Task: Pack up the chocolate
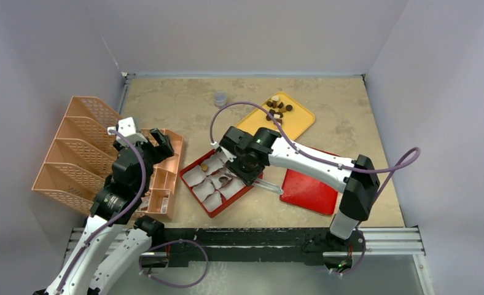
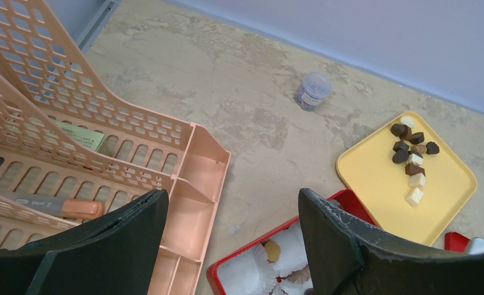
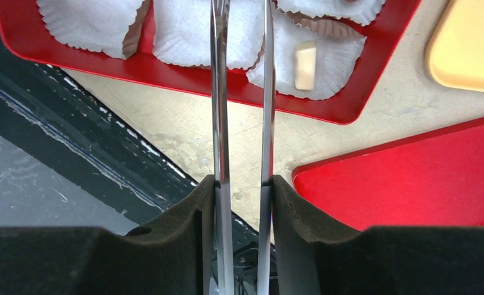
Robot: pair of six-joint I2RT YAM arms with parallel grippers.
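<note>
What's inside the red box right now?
White paper cups line the red box. One holds a cream chocolate, another a brown chocolate. The right arm covers some cups from above, so their contents cannot be seen.

You'll find most of the chocolate point(image 1: 277, 107) right of centre near the top of the overhead view, a loose cluster on the far end of the yellow tray point(image 1: 300, 121): dark brown, light brown and cream-white chunks, several touching. At upper centre of the right wrist view, one cream-white oblong piece point(image 3: 305, 60) lies in a paper cup point(image 3: 338, 67) of the red box point(image 3: 362, 86). At bottom centre of the left wrist view, a light brown round piece point(image 2: 272, 251) sits in another cup.
</note>
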